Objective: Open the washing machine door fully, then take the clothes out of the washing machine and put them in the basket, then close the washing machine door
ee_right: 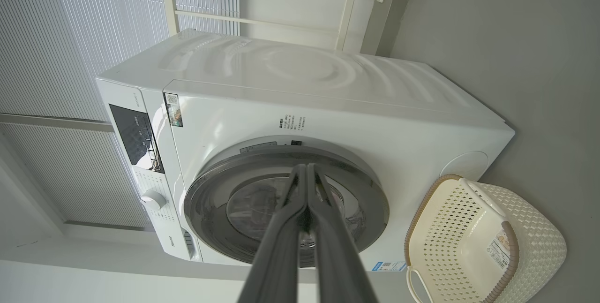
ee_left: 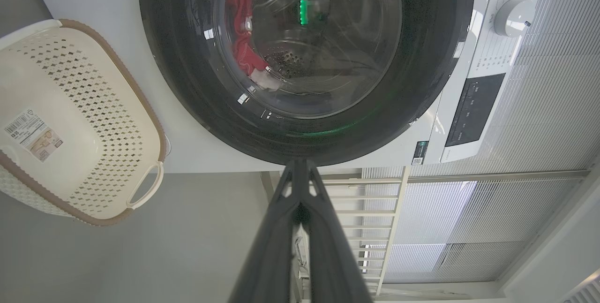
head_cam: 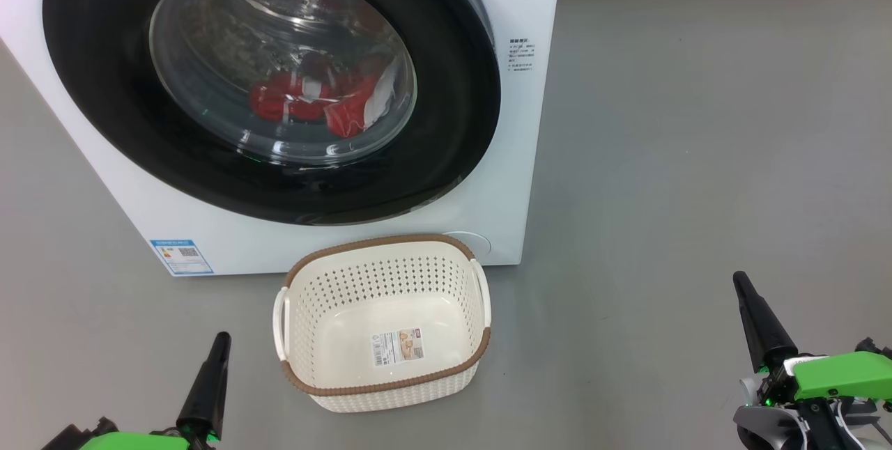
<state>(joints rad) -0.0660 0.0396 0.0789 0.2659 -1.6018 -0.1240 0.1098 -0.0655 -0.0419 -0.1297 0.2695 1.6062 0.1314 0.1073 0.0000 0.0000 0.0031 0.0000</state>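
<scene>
Left gripper [head_cam: 220, 343] and right gripper [head_cam: 741, 281]: each has its fingers pressed together on nothing. Both hang well apart from the washing machine [head_cam: 533, 157], one on either side of the basket [head_cam: 380, 244].

Task items:
- The washing machine door [head_cam: 104, 102] is slightly ajar, its edge standing off the cabinet.
- The clothes [head_cam: 313, 105] lie low in the drum, behind the glass.
- The basket stands on the floor just in front of the machine, below the door. Inside it is only its barcode sticker [head_cam: 397, 347].

Likely faults:
1. Slip. The door rim is glossy and smooth, and no handle recess can be made out. Fingertips may slide off before the door swings wide.
2. Door swing. The basket sits close under the door's lower edge, and clearance over its brown rim cannot be judged. Contact would probably shove the basket aside.
3. Dropped load. A shallow pinch on the red fabric may shed a garment short of the basket.

Surface and room: the grey floor [head_cam: 697, 157] is smooth and matte. White slatted blinds [ee_right: 70, 35] hang behind the machine. A dark control panel [ee_right: 136, 141] and a white dial [ee_right: 152, 199] sit at the top of its front.
</scene>
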